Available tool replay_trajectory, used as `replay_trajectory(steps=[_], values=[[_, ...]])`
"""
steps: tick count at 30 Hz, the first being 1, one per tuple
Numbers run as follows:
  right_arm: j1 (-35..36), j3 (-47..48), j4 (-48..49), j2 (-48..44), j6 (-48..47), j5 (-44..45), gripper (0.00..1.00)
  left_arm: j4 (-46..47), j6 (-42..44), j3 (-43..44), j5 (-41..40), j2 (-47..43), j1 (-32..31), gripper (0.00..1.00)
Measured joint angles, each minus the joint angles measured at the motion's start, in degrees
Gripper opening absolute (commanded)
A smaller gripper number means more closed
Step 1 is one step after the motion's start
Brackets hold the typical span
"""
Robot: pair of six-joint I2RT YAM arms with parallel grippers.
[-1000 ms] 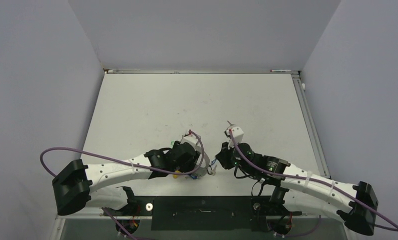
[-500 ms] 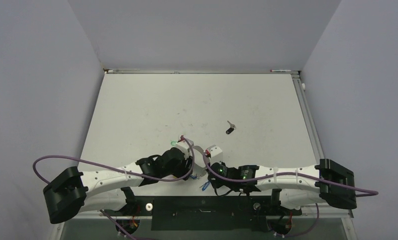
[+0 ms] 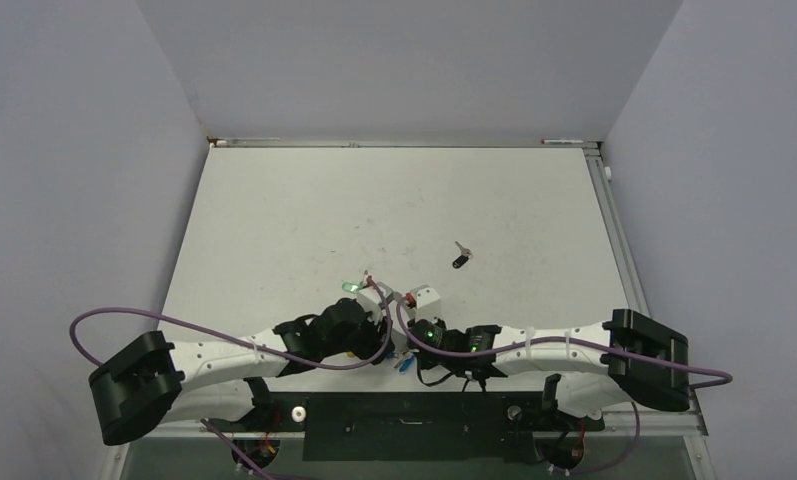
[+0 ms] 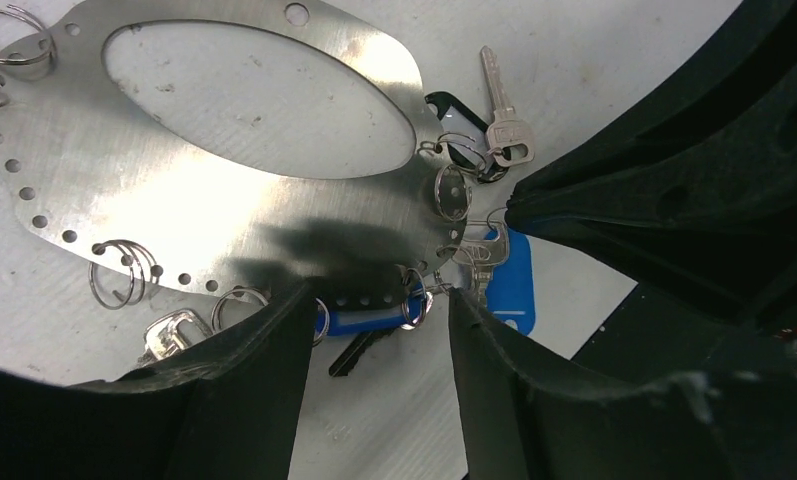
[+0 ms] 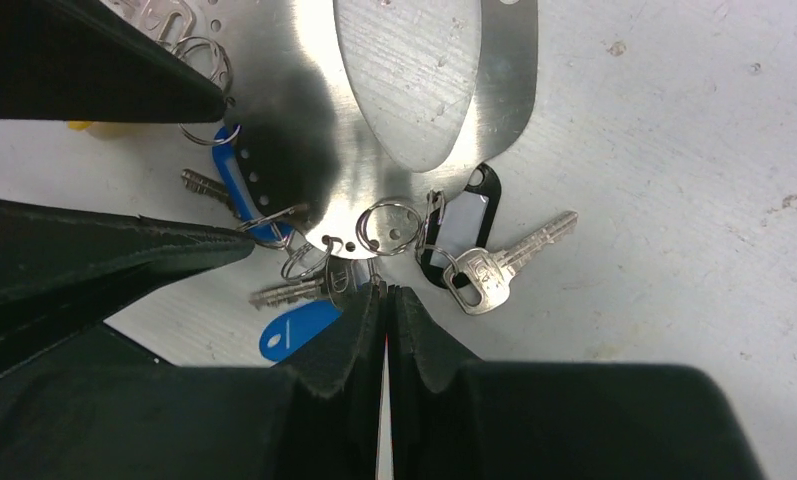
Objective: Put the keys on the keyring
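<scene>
Top external alone shows a black-headed silver key [image 3: 461, 257] lying by itself mid-bench. Wrist views show the flat silver oval keyring plate [image 4: 154, 210] near the near edge, tagged keys [image 5: 484, 275] hung on it. My left gripper [image 4: 379, 330] gapes across its rim. My right gripper [image 5: 385, 310] is pinched together, and I can't tell if it holds anything.

A pale, scuffed desk [image 3: 304, 200] sits boxed in by plain lilac-grey walls [image 3: 404, 60] on three sides. A metal rail [image 3: 619, 240] edges its right side. Light is even and soft.
</scene>
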Motion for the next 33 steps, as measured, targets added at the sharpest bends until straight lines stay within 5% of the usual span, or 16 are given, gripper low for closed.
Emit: replay_trajectory(steps=[10, 20, 33], values=[[-0.6, 0.6, 3.3, 3.1, -0.5, -1.3, 0.05, 2.0, 0.7, 0.0, 1.6, 4.1, 0.0, 0.33], [-0.6, -6.2, 11.5, -2.4, 0.1, -1.7, 0.05, 3.2, 0.5, 0.0, 2.3, 5.5, 0.0, 0.01], [-0.9, -14.8, 18.0, -10.9, 2.3, 0.2, 0.05, 6.2, -2.2, -0.2, 4.9, 7.3, 2.8, 0.00]])
